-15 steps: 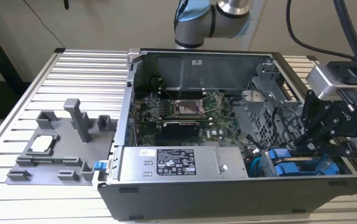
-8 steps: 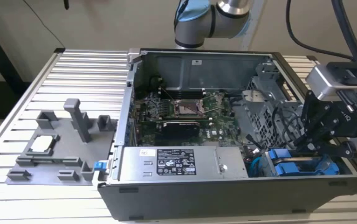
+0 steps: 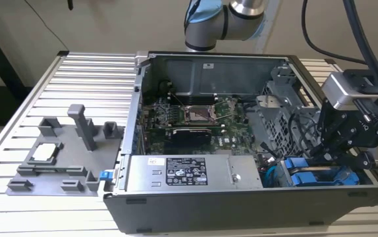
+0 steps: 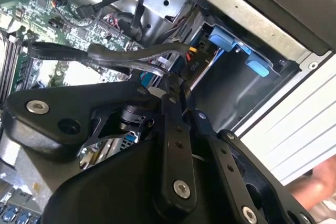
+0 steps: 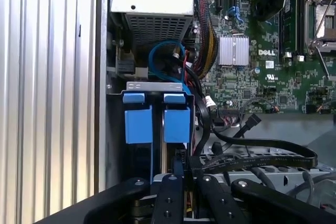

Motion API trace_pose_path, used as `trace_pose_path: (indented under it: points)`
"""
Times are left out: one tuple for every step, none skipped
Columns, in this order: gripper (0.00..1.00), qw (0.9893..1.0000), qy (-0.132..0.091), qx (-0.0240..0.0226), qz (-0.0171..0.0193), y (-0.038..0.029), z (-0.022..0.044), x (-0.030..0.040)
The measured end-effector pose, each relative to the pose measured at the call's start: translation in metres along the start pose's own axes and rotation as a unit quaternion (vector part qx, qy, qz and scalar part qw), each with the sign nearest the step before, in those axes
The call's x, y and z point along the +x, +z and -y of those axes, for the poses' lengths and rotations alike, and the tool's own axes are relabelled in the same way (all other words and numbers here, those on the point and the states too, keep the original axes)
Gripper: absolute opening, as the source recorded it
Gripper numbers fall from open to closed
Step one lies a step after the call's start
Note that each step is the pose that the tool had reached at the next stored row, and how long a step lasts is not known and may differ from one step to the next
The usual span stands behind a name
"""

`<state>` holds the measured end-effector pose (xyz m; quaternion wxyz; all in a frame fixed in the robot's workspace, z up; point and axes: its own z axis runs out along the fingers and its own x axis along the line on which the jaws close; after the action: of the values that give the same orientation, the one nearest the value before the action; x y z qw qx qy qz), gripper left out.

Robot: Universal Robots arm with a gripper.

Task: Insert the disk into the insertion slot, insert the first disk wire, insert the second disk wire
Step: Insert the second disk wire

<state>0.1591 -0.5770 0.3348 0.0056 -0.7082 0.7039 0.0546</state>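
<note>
Open computer case (image 3: 242, 148) lying on the slatted table (image 3: 84, 74), motherboard (image 3: 196, 116) facing up, grey power-supply box (image 3: 189, 173) along the near wall. Hand (image 3: 327, 155) lowered into the drive-bay corner at the exterior view's right, close above the blue carrier frames (image 3: 321, 175).

Disk (image 5: 157, 145) already seated in the insertion slot (image 5: 155, 90): in the first wrist view, two blue carrier fronts side by side inside the metal cage, a thin silvery edge standing upright between them, long axis running straight away from the hand toward the power-supply end of the case. Disk directly ahead of the fingertips, nearly in line with them, only a narrow gap apart.

Hand's linkages (image 4: 176, 145) drawn together to a narrow point in the second wrist view, tips meeting at a black cable (image 4: 105, 53) and the dark connector (image 4: 191, 66) at its end; apparently closed on that connector, though the actual contact sits partly hidden behind the finger links. Connector held just beside the blue tabs (image 4: 231, 43) of the bay, pointed toward the disk's rear edge.

Judged from this: slot step done, wire work in hand. Alignment of connector with the disk's socket not visible from any view.

Grey fixture tray (image 3: 57, 153) well apart, at the exterior view's left.
</note>
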Motion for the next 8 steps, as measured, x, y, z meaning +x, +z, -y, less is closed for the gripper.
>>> trace_pose_path:
  points:
    - [0.16, 1.0, 0.0, 0.0003, -0.0001, 0.0005, 0.0, 0.0]
    - [0.16, 1.0, 0.0, 0.0003, 0.0001, 0.0008, 0.0001, 0.0001]
    - [0.16, 1.0, 0.0, 0.0003, 0.0006, 0.0014, 0.0001, 0.0001]
    - [0.16, 1.0, 0.0, 0.0003, 0.0008, 0.0016, 0.0001, 0.0001]
    - [0.16, 1.0, 0.0, 0.0003, 0.0007, 0.0016, 0.0002, 0.0001]
    - [0.16, 1.0, 0.0, 0.0003, 0.0007, 0.0016, 0.0002, 0.0001]
    - [0.16, 1.0, 0.0, 0.0003, 0.0006, 0.0017, 0.0003, 0.0001]
    - [0.17, 1.0, 0.0, 0.0005, 0.0015, 0.0023, 0.0004, 0.0]
